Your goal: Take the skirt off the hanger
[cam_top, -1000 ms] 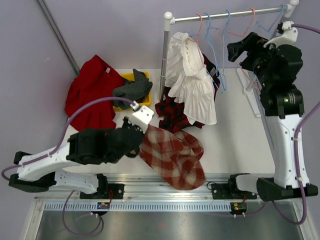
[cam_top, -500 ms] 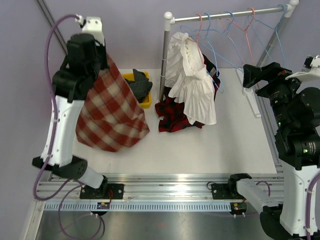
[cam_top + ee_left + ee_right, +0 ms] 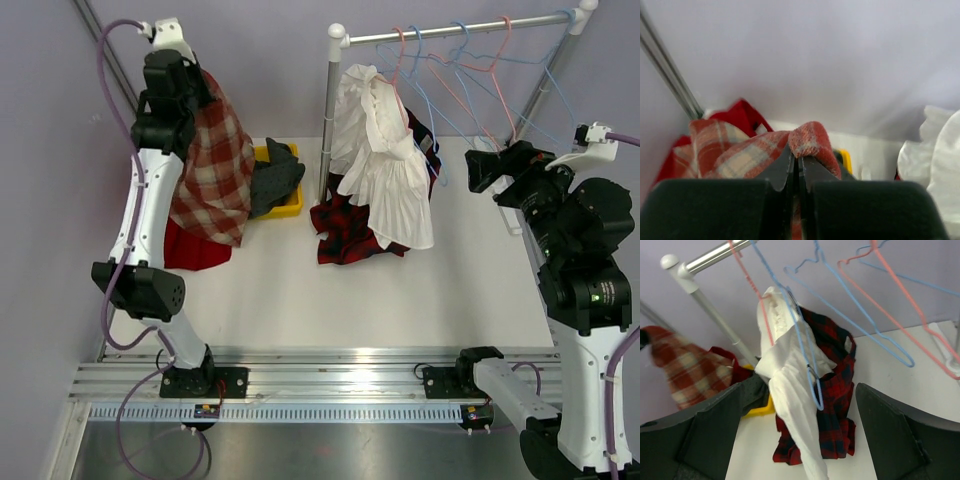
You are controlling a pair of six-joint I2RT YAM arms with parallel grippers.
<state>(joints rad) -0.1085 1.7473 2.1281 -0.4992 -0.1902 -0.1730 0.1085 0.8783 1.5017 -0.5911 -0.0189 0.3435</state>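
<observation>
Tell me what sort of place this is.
Most likely a robotics lab bench staged for garment handling: robot arms bolted to an aluminium rail, a small clothes rack with wire hangers on a white table, and a plain lilac backdrop.

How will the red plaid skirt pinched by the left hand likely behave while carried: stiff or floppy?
Probably floppy: the plaid skirt hangs in loose folds from the left hand. It is likely light, since a thin pinch of cloth between the shut fingers holds all of it. It may swing or drag over the yellow bin below.
</observation>
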